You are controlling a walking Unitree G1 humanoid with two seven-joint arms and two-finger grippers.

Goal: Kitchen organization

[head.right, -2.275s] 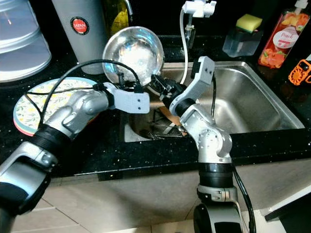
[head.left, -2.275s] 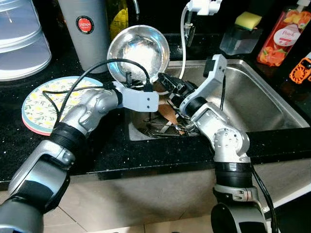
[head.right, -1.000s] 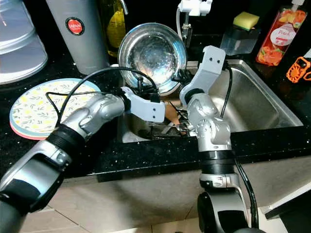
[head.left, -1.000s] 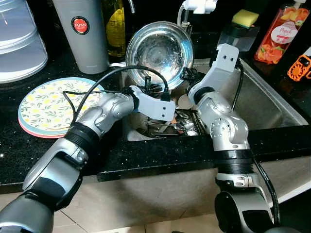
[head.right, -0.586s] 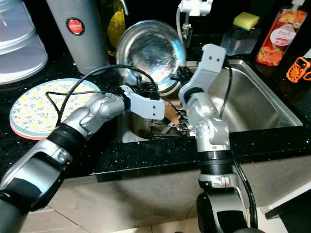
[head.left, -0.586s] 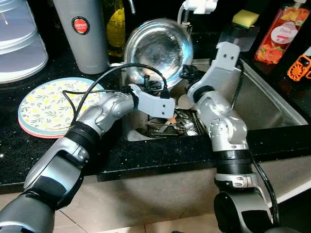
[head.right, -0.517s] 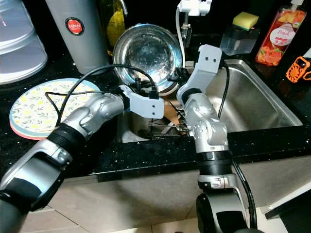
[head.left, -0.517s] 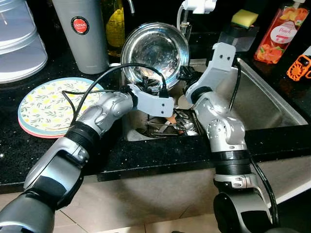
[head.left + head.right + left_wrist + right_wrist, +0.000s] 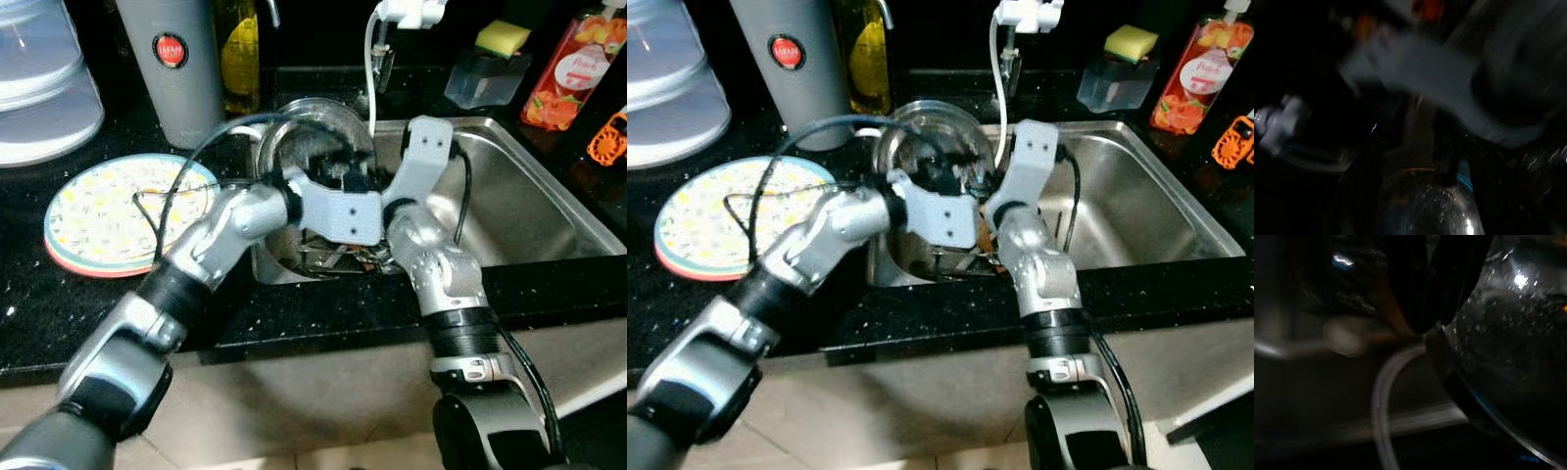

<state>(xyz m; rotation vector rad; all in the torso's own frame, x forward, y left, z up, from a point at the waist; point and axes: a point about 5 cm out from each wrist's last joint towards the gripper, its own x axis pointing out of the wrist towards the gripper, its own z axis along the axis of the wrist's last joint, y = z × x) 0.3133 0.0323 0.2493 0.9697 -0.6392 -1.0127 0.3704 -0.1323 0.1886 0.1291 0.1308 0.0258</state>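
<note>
Black speckled countertop (image 9: 323, 328) surrounds a steel sink (image 9: 519, 211); the grey tumbler (image 9: 186, 73) bears a red, unreadable label. Both grippers meet at the steel bowl (image 9: 921, 132); the left gripper (image 9: 945, 176) and right gripper (image 9: 982, 181) grips cannot be told.

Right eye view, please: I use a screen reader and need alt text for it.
Both robot arms reach over the sink, meeting at a steel bowl at its back left corner. A floral plate lies on the dark counter to the left, a grey tumbler behind it, a peach soap bottle at far right.
</note>
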